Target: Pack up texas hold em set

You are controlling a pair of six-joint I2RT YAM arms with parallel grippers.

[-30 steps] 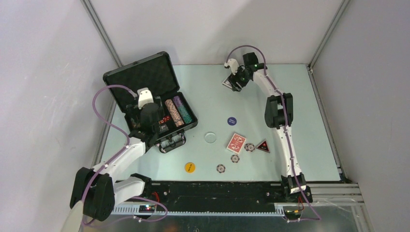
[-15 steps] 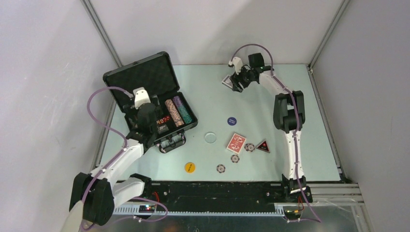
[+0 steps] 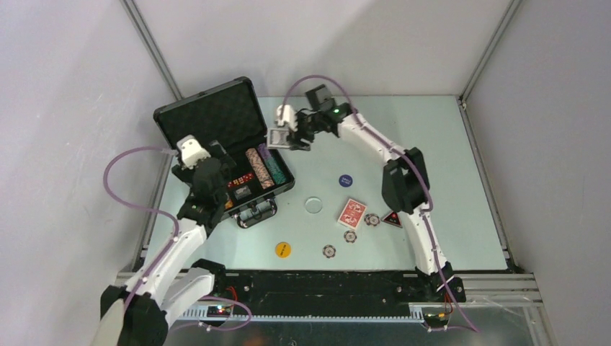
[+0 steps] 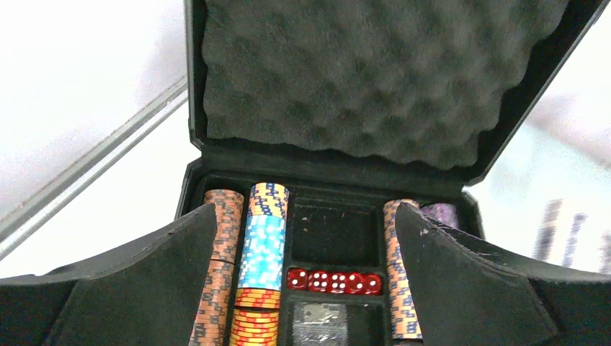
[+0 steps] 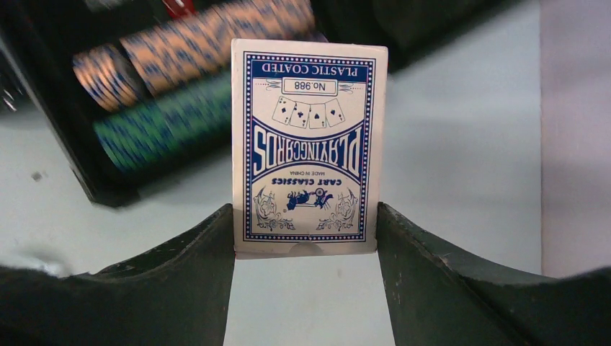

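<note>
The right hand (image 5: 305, 216) is pinching the blue deck (image 5: 308, 144) by its two long edges, down near one end, and carrying it in the air just beside the far right corner of the open case (image 4: 360, 94). I'd guess that box is light and fairly stiff, but it's only thin card with a glossy finish, so it could slip or dent if squeezed hard. Gripping the long edges looks like the sane choice to me.

The left hand (image 4: 304, 209) hangs over the case, spread wide and empty. There's a bare slot above the dice (image 4: 333, 281). The red deck (image 3: 352, 213) and loose chips (image 3: 372, 219) lie on the bench (image 3: 447, 158).
</note>
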